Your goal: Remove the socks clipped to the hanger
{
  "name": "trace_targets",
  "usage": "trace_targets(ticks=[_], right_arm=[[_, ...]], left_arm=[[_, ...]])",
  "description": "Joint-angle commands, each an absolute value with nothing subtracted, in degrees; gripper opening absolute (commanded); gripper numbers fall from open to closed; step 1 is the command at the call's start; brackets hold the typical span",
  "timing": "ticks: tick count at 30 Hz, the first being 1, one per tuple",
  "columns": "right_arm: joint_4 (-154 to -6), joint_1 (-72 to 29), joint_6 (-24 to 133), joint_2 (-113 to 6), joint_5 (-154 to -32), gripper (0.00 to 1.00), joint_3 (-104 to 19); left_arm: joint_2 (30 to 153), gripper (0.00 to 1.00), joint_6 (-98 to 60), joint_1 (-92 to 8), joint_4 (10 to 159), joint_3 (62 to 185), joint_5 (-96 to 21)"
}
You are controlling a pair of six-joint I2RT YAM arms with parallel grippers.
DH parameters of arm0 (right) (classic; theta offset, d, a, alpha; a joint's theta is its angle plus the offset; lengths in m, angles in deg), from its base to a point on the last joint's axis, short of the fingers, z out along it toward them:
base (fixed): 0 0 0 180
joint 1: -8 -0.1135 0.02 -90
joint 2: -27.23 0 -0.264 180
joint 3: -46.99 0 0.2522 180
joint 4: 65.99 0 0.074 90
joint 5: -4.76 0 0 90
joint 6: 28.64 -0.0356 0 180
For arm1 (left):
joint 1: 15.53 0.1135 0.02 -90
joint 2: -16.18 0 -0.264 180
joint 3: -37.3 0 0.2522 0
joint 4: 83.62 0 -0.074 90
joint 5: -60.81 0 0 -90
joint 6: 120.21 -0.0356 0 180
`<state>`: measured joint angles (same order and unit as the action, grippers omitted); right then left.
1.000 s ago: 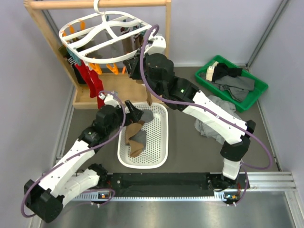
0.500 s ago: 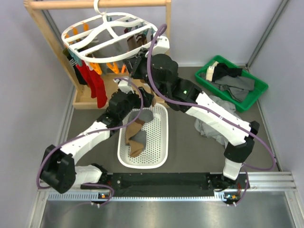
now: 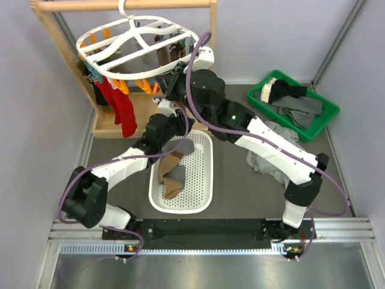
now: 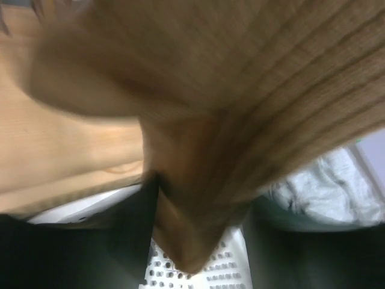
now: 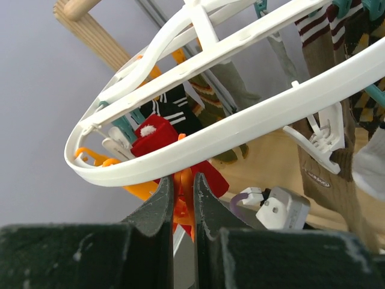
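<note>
Dark grey tabletop [image 3: 240,192] below, the white plastic oval hanger [image 3: 139,74] hangs at far left. Its tan ribbed sock [image 4: 240,120] drops vertically, right against the left gripper [image 3: 182,124]. That arm is stretched far, and its jaws are partly open, though I cannot tell whether they are moving. Right gripper [image 5: 182,201], raised under the rim, seems to pinch an orange clip [image 5: 180,180].

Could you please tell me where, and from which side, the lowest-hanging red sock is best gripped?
Probably the lower half of the red sock, approached from the arms' side with the jaws closing across its width. It hangs straight down from the hanger, so its free end is well below the rim. The wooden stand sits close behind it.
</note>
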<state>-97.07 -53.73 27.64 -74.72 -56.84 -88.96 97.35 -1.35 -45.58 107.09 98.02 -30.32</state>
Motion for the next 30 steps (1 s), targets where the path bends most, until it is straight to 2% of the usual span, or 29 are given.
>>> trace_targets(ticks=[1, 3, 4, 5, 8, 17, 30], right_arm=[[-95.04, -54.49, 27.08, -70.95, -58.43, 0.00, -87.80], [-94.87, -54.40, 28.30, -70.86, -58.52, 0.06, -87.71], [-95.04, -54.49, 29.35, -70.86, -58.35, 0.10, -87.71], [-95.13, -54.40, 31.37, -70.86, -57.39, 0.21, -87.62], [-96.62, -54.40, 35.07, -70.42, -55.10, 0.38, -87.62], [-104.69, -54.49, 41.49, -65.15, -61.32, 0.70, -87.18], [-106.91, -50.27, 44.75, -62.68, -73.11, 0.71, -86.04]], left_arm=[[97.13, 0.21, -2.17, -45.51, 109.26, 101.51, -32.88], [94.86, 0.01, -1.74, -45.59, 106.45, 101.16, -33.23], [93.80, 0.00, -1.30, -45.59, 105.66, 100.72, -33.67], [92.49, 0.00, -1.03, -45.59, 105.04, 100.11, -33.85], [86.42, 0.00, -0.06, -45.59, 102.23, 97.21, -34.73], [72.35, 0.00, 1.78, -45.59, 94.23, 91.67, -38.42], [62.77, 0.00, 3.45, -45.59, 88.51, 88.77, -43.61]])
